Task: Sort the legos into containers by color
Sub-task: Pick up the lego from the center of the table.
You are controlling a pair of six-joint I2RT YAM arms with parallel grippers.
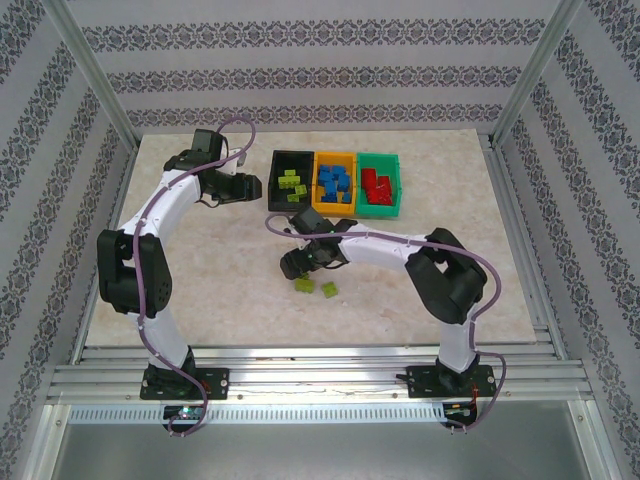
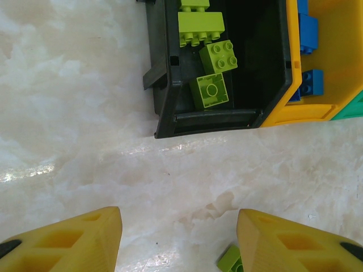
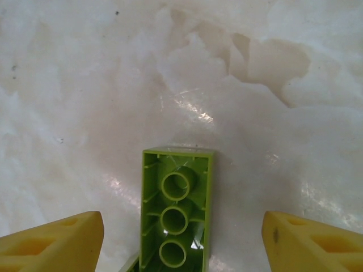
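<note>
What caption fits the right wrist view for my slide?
Open right hand poised around an upside-down lime brick lying on the marble table.

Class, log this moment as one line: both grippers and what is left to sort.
left gripper: open, empty, near black bin | right gripper: open over lime brick | table: three lime bricks loose

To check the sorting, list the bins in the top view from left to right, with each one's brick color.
Black bin, lime green bricks → orange-yellow bin, blue bricks → green bin, red bricks.
</note>
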